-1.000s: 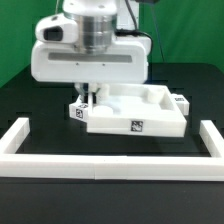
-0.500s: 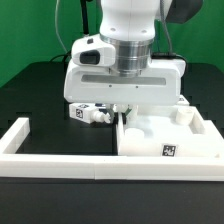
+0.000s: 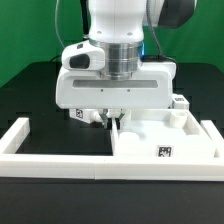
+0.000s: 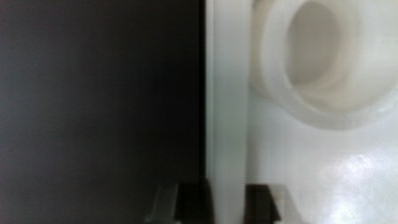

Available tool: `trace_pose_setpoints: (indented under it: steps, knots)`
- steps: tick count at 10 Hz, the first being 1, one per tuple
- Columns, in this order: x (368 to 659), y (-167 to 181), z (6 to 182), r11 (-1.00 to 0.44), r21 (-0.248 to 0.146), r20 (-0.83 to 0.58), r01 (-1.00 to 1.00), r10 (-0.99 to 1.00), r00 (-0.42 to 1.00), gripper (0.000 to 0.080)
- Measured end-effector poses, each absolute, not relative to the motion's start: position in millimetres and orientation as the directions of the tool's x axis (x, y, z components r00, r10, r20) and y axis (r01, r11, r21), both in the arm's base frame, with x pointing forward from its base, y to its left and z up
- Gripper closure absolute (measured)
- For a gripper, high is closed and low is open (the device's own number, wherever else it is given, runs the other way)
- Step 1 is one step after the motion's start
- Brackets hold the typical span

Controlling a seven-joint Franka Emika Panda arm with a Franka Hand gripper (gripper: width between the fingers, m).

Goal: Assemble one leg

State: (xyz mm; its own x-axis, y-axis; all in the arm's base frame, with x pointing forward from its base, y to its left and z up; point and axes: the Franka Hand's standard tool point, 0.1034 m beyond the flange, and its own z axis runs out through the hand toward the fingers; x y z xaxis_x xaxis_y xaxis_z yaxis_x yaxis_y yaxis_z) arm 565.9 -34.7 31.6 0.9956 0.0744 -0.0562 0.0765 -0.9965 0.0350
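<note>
A white border rail [image 3: 60, 166] runs across the bottom of the exterior frame on the black counter [image 3: 30, 95]. Behind it, at lower right, sits the large white panel [image 3: 185, 140]. At frame centre the gripper [image 3: 113, 122] is clamped on the panel's rim. In the wrist view its fingers [image 4: 178, 200] press on either side of that rim [image 4: 226, 100]. The leg [image 3: 80, 113] lies on the counter at centre left, just beside the gripper.

No lettering or numbers are legible (only square black-and-white tags [image 3: 160, 152] on the panel [image 3: 135, 148] and a leg [image 3: 82, 115]).
</note>
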Motion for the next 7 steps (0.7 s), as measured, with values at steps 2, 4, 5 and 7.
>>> trace_pose_setpoints:
  steps: [2, 4, 5, 7]
  knots:
    - [569.5, -20.9, 23.9, -0.999, 0.041, -0.07, 0.002, -0.001, 0.998, 0.0744]
    - [569.3, -20.0, 16.5, -0.998, 0.055, -0.087, -0.043, -0.047, 0.995, 0.0744]
    - [569.3, -20.0, 15.2, -0.997, 0.058, -0.089, -0.049, -0.054, 0.995, 0.0743]
    - [569.3, -20.4, 13.4, -0.997, 0.058, -0.09, -0.046, -0.051, 0.995, 0.0742]
